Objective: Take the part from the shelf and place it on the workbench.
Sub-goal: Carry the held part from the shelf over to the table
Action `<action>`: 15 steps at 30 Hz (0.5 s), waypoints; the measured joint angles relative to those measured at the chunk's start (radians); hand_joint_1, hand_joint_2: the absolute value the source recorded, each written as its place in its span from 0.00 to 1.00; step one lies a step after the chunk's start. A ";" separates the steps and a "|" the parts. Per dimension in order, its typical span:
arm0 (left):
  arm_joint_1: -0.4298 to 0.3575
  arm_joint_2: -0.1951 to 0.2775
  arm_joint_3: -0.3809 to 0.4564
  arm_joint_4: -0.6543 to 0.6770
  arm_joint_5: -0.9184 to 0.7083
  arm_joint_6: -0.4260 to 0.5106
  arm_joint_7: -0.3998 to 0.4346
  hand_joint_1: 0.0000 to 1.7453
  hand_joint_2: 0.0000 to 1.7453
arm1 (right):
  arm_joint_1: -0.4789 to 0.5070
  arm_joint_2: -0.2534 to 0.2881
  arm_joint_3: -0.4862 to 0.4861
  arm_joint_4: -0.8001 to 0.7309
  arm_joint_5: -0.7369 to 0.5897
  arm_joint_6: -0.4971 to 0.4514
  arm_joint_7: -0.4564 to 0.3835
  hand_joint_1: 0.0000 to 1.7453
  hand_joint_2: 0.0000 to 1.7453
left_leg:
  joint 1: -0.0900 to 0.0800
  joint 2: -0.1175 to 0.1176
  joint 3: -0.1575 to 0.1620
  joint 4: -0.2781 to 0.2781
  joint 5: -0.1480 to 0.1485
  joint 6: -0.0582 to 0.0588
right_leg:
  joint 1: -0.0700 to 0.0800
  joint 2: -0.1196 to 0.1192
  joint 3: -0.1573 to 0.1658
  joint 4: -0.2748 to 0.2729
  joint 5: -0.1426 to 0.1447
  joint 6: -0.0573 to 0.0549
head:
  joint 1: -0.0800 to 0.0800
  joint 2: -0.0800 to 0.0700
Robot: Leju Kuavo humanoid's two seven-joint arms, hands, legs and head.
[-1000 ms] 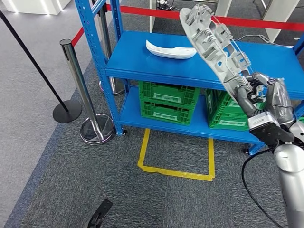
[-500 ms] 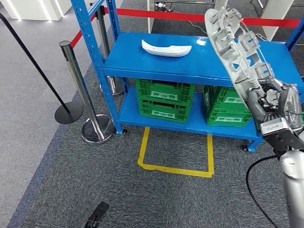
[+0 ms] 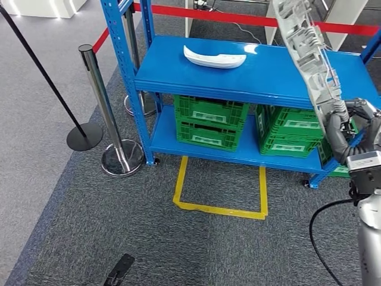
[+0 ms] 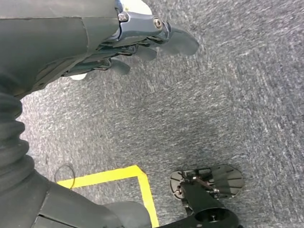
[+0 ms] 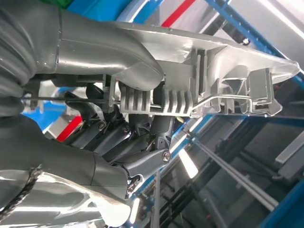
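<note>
Head view shows the right hand [image 3: 348, 128] at the right edge of the frame, raised on its silver arm, fingers wrapped around the lower end of the grey part [image 3: 310, 53]. That part is long and ribbed, held up in the air in front of the blue shelf [image 3: 269, 74]. Its long axis runs steeply up and slightly left, and its upper end passes out of the top of the frame. Right wrist view shows the thumb lying on one face of the part [image 5: 201, 80] and the dark fingers [image 5: 118, 137] pressed on the other. A second, white part [image 3: 215, 58] lies flat on the shelf's upper board, upper centre. Green crates [image 3: 210, 122] fill the lower board. Yellow floor tape [image 3: 220, 208] marks a square on open grey carpet below. Posts [image 3: 101, 107] with a red rope stand at the left. Left wrist view shows the left hand [image 4: 143, 42] hanging over the carpet, fingers straight, holding nothing.
</note>
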State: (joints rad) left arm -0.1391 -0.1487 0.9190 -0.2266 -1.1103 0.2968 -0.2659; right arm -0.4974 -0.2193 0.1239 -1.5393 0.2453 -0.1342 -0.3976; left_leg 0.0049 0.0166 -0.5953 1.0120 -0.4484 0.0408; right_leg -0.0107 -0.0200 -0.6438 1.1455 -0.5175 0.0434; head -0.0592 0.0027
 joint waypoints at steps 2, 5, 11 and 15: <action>0.000 0.002 0.000 0.000 -0.001 0.000 0.000 0.00 1.00 | 0.000 0.001 -0.006 -0.001 -0.003 -0.003 -0.002 1.00 1.00 | -0.006 0.008 -0.004 0.007 -0.001 -0.008 | 0.006 -0.025 0.056 -0.114 0.035 -0.008 | 0.000 0.000; 0.003 0.006 0.000 0.000 -0.001 0.000 0.001 0.00 1.00 | 0.011 0.004 -0.018 -0.007 -0.005 -0.011 -0.009 1.00 1.00 | -0.012 0.027 -0.011 0.011 0.001 -0.021 | 0.009 -0.019 0.064 -0.140 0.037 -0.023 | -0.002 0.000; 0.008 0.016 0.001 0.000 -0.001 0.000 0.000 0.00 1.00 | 0.046 0.007 -0.041 -0.046 0.025 -0.056 -0.022 1.00 1.00 | -0.005 -0.004 -0.107 0.257 -0.137 -0.046 | 0.001 0.025 0.058 -0.143 0.051 -0.044 | -0.008 0.000; 0.014 0.018 0.002 0.000 -0.001 0.000 -0.001 0.00 1.00 | 0.067 0.007 -0.058 -0.072 0.062 -0.095 -0.018 1.00 1.00 | -0.005 -0.029 -0.059 0.174 -0.061 -0.031 | 0.003 0.068 0.055 -0.137 0.053 -0.044 | -0.009 0.000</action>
State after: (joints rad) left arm -0.1255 -0.1304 0.9210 -0.2266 -1.1112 0.2968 -0.2670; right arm -0.4306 -0.2124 0.0659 -1.6117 0.3074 -0.2297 -0.4157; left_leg -0.0003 -0.0126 -0.6544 1.1855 -0.5094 0.0101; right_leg -0.0081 0.0477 -0.5891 1.0081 -0.4647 -0.0005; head -0.0682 0.0027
